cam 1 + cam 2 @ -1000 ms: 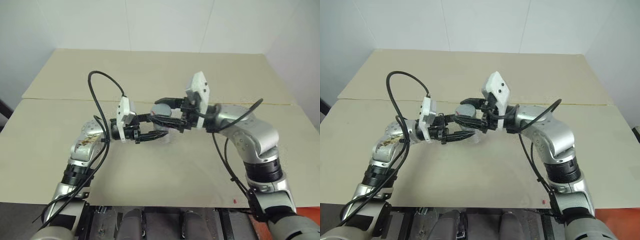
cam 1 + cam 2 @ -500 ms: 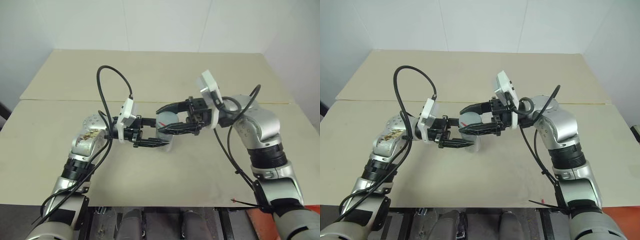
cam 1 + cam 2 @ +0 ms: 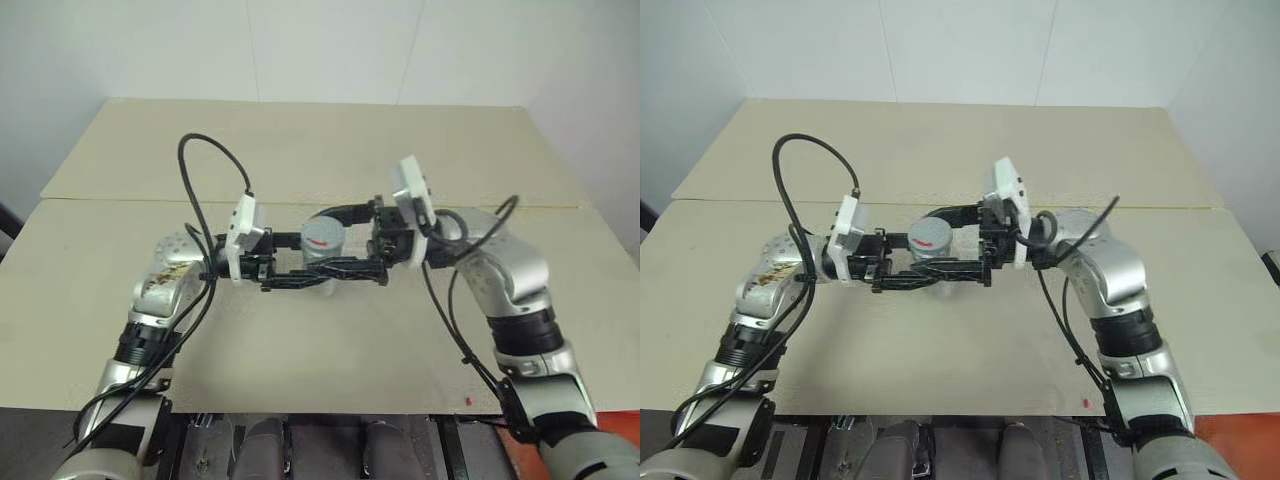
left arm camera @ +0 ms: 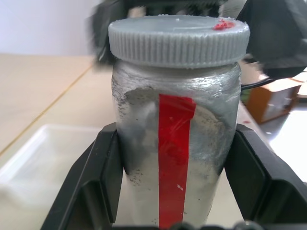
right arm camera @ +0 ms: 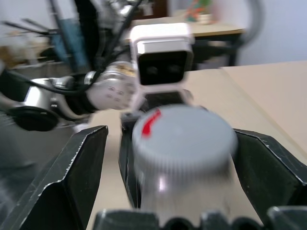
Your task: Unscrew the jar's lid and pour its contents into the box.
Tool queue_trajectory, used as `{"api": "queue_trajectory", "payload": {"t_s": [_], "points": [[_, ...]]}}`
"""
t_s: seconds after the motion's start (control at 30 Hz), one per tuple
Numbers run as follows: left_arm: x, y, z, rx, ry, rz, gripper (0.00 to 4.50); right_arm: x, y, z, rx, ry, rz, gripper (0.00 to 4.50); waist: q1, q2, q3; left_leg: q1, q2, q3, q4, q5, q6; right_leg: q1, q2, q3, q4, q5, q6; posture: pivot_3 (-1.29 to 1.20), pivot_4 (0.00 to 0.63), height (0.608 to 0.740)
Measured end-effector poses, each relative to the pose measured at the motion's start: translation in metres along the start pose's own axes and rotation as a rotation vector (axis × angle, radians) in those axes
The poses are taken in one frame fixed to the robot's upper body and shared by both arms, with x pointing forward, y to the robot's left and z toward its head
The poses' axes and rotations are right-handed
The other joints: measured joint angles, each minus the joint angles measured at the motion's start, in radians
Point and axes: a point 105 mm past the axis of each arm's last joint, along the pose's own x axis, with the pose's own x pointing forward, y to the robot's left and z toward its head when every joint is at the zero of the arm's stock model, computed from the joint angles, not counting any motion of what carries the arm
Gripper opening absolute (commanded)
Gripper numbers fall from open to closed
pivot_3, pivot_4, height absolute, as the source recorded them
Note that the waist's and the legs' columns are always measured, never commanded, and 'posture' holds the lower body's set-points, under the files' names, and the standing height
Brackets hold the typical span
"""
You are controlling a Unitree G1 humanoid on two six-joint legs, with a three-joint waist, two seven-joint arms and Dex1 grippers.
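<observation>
My left gripper (image 3: pixel 305 262) is shut on the jar (image 4: pixel 175 143), holding it upright a little above the table. The jar is silvery with a red stripe down its label. The grey lid (image 3: pixel 322 236), marked with a red dab, sits on top of the jar. My right gripper (image 5: pixel 184 153) reaches in from the opposite side and is open, one finger on each side of the lid with a gap at only one. The clear box (image 4: pixel 48 158) lies on the table below and beyond the jar. I cannot make out the contents through the jar's wall.
The tan table (image 3: pixel 330 350) has a seam (image 3: pixel 120 199) running across it behind the arms, and white walls stand at its far edge. A small red mark (image 3: pixel 468 402) sits near the front right edge. Black cables loop above both wrists.
The right gripper, earlier closed on the lid, has opened and now straddles it. The left gripper keeps its hold on the jar, and the lid is still on.
</observation>
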Motion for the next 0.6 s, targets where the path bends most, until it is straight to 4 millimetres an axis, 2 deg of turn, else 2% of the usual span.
{"api": "queue_trajectory", "payload": {"t_s": [0.13,0.27,0.43,0.6], "points": [[-0.017,0.005,-0.007,-0.018,0.018,0.11,2.7,-0.011,-0.002,0.003,-0.03,-0.009,-0.132,4.48,-0.002,0.0,0.0,0.0,0.0,0.0,0.0,0.0,0.0,0.0,0.0,0.0,0.0,0.0,0.0,0.0,0.15,0.74],[-0.02,0.018,-0.01,0.003,0.027,0.271,2.7,-0.007,-0.004,0.009,-0.048,-0.033,-0.248,4.48,-0.001,0.0,0.0,0.0,0.0,-0.001,0.0,0.0,0.0,0.0,0.0,0.0,0.001,0.0,0.0,0.0,0.15,0.74],[-0.008,0.031,-0.016,0.011,0.02,0.425,2.7,0.018,-0.013,0.011,-0.039,-0.013,-0.394,4.48,-0.002,0.0,0.0,0.0,0.0,0.0,0.0,0.0,-0.001,-0.001,0.0,0.0,0.003,0.0,0.0,0.0,0.15,0.74],[0.001,0.032,-0.016,0.01,-0.001,0.455,2.7,0.039,-0.018,0.002,-0.031,0.023,-0.48,4.48,-0.003,0.0,0.0,0.0,0.0,0.0,0.0,0.0,-0.001,-0.002,0.0,0.001,0.003,0.0,0.0,0.0,0.15,0.74]]}}
